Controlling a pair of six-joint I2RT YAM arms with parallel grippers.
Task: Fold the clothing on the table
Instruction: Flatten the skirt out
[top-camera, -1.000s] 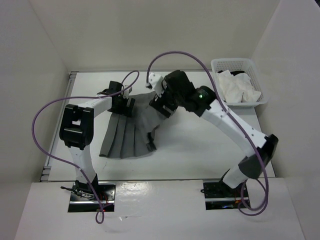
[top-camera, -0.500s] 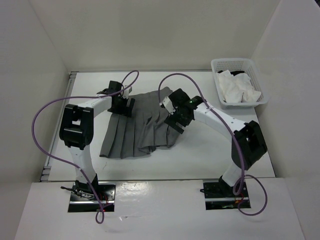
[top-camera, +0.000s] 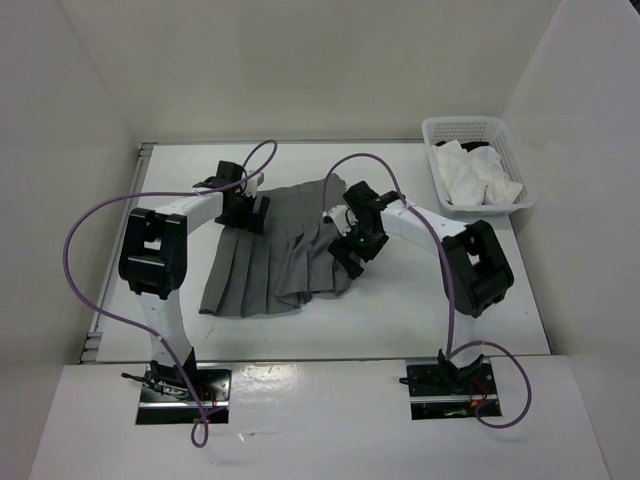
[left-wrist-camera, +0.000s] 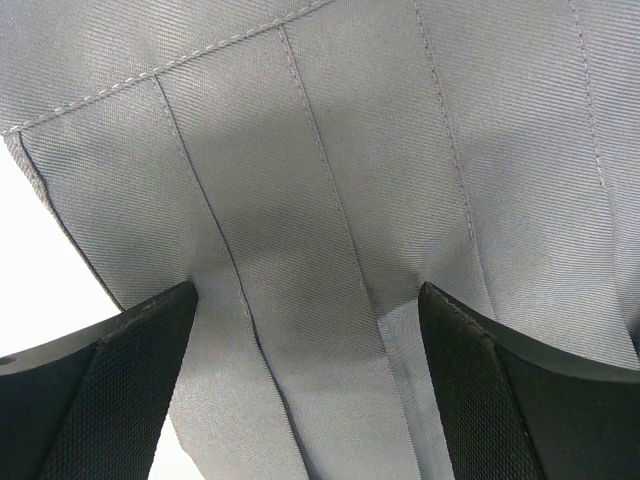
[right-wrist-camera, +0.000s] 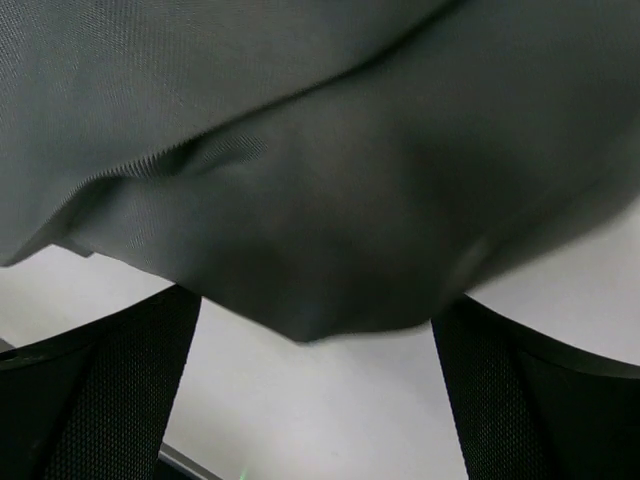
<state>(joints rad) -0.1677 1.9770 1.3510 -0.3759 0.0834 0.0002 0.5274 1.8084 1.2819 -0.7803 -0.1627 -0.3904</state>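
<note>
The clothing, a grey pleated skirt, lies on the table left of centre in the top view, narrow waistband toward the upper edge of the frame, hem toward the bottom. Left gripper sits low over the skirt's upper left corner by the waistband. Right gripper is at the skirt's right edge, mid-frame. Both sets of jaws are spread wide and released, gripping nothing. You likely have them on opposite sides so you can pinch there and carry one part over the other. No fold looks finished, though the right edge looks bunched. The top view gives you layout only and doesn't show the jaw gaps clearly. The left wrist view does: pleats and a stitched seam run flat between the two pads, fabric unpinched, a sliver of white table at the left of the frame. The right wrist view shows a dark rumpled lip of fabric bulging across the upper frame, bare table beneath, pads wide on either side. Can't tell whether the lip touches them. Basket with white cloths sits upper right, well apart, not part of this.
</note>
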